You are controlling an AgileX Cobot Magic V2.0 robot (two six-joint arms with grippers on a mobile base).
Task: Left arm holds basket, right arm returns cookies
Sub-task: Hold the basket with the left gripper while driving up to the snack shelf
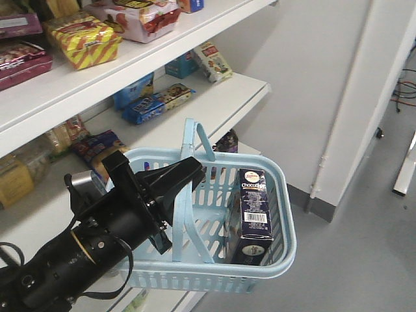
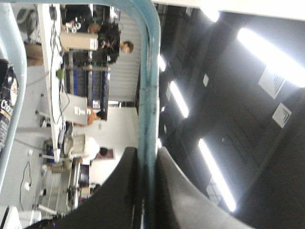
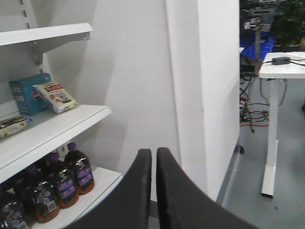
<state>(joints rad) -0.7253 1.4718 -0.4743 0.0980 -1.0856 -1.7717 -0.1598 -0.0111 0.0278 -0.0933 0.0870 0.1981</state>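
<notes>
Left gripper (image 1: 194, 170): the long black pincer fingers (image 2: 119, 191) are clamped on one hoop handle (image 1: 184, 214) of the light blue slotted plastic shopping basket (image 1: 286, 218); the left wrist view shows the handle bar (image 2: 148, 119) running between both pads; the basket hangs level beside the white shelf (image 1: 214, 104).

Right gripper (image 3: 154, 151): seen only in its own wrist view; the two black fingers lie together, with only a thin slit between them and nothing held; it faces a white wall (image 3: 133, 71) and the shelf end, above dark bottles (image 3: 71, 176); it is well apart from the basket.

Cookie box (image 1: 253, 209): a tall dark navy cardboard carton with a white barcode label; it stands upright in the basket end farthest from the left gripper, close to the end wall, with its top near rim level; a sliver of it shows at the left edge of the left wrist view (image 2: 5, 109).

Handling, as judged: the carton is probably light and stiff at its edges but yielding on its broad faces, and its printed surface is likely smooth; take hold of the exposed upper part from above, with the pads across the two narrow sides and moderate force; clear the raised handles during the lift; the basket may swing on its single grip point, so extract vertically.

Status, as judged: removal of the carton has not yet begun.
</notes>
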